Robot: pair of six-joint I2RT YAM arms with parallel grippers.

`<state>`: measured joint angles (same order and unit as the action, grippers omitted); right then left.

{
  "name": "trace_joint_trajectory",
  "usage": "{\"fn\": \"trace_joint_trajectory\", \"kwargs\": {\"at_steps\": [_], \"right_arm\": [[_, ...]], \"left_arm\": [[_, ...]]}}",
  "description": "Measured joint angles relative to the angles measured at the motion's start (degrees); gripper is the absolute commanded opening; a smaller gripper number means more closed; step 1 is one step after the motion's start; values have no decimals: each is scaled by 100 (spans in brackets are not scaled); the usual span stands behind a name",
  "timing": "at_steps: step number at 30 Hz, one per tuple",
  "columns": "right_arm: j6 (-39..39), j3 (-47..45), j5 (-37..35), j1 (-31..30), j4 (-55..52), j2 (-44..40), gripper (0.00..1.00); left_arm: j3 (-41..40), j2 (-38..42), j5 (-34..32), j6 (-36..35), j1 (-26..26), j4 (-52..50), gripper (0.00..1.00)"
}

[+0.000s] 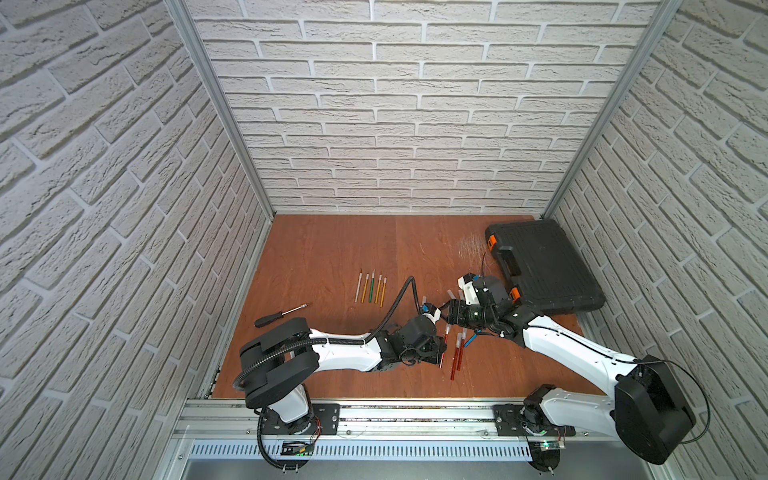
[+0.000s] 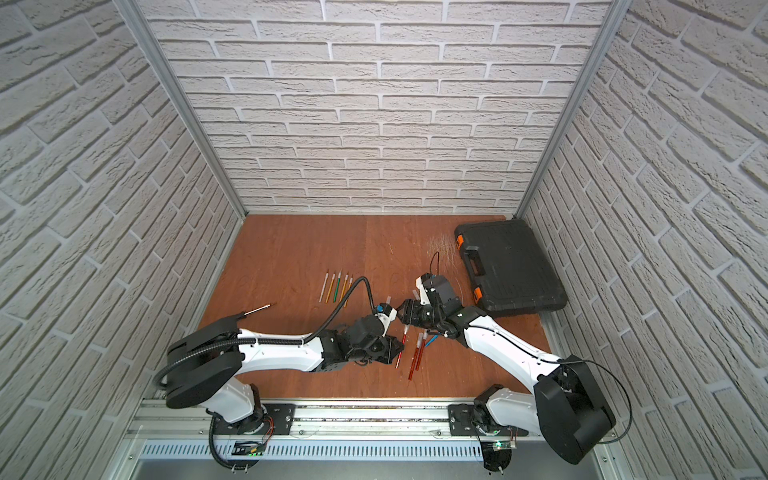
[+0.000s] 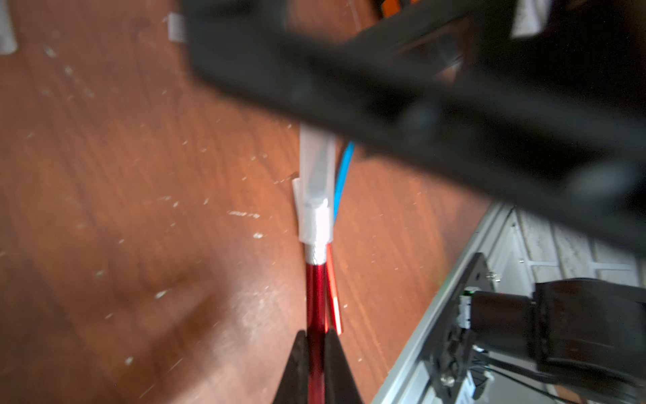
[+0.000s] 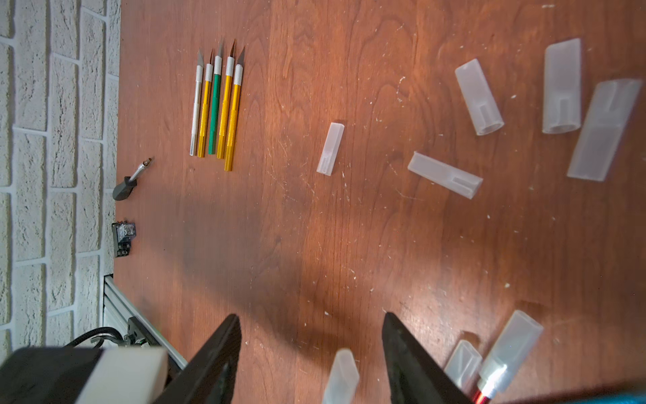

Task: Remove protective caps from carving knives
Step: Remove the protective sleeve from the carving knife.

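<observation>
White brick-pattern walls enclose a brown wooden tabletop, scuffed and flecked with pale specks. At the left lies a black-handled screwdriver. Right of it is a neat row of five uncapped carving knives, silver, gold, green, gold and gold; their bare blades show clearly only in the right wrist view. Near the centre the left gripper is clamped on the handle of a red knife, with a whitish cap on its blade end. In the right wrist view that cap's tip sits between the spread fingers of the right gripper, clear of both as far as the view shows. The same view shows five loose caps scattered on the wood, only partly seen from above. Just right of the held knife lie two more capped red knives and a blue one. A closed black case rests at far right.
</observation>
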<state>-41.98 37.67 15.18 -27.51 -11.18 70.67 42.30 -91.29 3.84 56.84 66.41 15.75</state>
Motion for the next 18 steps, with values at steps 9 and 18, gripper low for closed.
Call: {"fn": "trace_joint_trajectory", "kwargs": {"at_steps": [9, 18], "right_arm": [[-111, -2, 37, -37, 212, 168, 41], [-111, -2, -7, -83, 236, 199, 35]], "left_arm": [[0, 0, 103, 66, -4, 310, 6], [-9, 0, 122, 140, -63, 361, 6]]}}
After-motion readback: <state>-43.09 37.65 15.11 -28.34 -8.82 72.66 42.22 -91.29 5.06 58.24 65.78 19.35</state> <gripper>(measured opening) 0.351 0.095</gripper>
